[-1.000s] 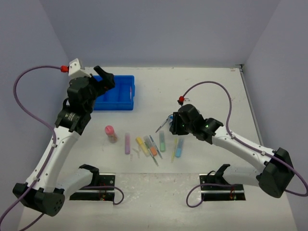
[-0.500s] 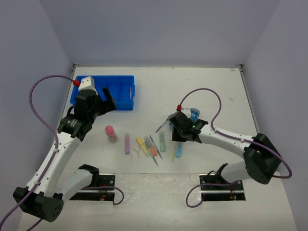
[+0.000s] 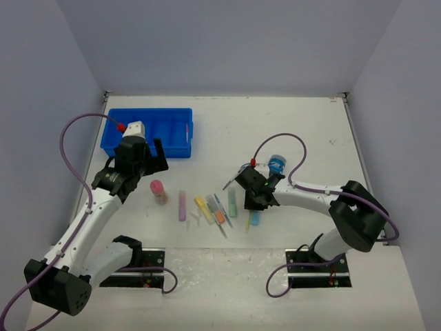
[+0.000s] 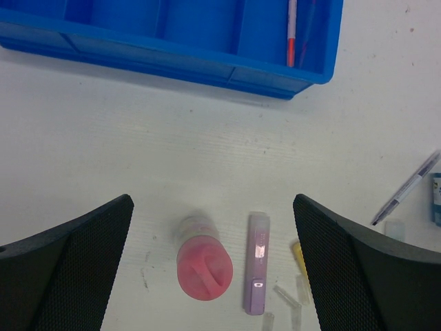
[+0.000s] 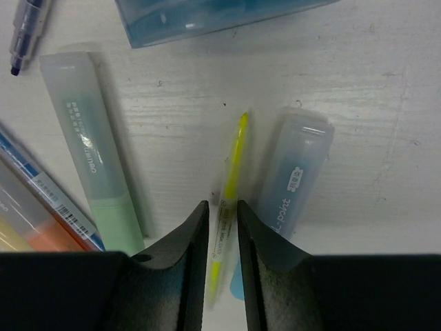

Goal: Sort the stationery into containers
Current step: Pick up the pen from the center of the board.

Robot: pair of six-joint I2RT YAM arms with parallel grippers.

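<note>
My right gripper (image 5: 222,207) is down on the table, closing on a thin yellow pen (image 5: 234,148) that lies between a blue marker (image 5: 293,172) and a green marker (image 5: 93,158). In the top view that gripper (image 3: 255,200) sits at the right end of the marker row. My left gripper (image 4: 212,207) hangs open above the table. A pink-capped bottle (image 4: 204,267) and a purple marker (image 4: 256,262) stand below it, untouched. The blue tray (image 4: 172,58) lies beyond, with one thin pen (image 4: 291,27) in its right compartment.
Yellow (image 3: 200,205) and orange (image 3: 218,214) markers lie in the row with thin pens and small clear caps. A loose pen (image 3: 231,181) lies at a slant behind the row. A round blue tub (image 3: 277,164) stands just behind my right wrist.
My left arm has swung back from over the tray toward the pink bottle, still open. My right gripper has dropped onto the row and its jaws have narrowed around the yellow pen.
</note>
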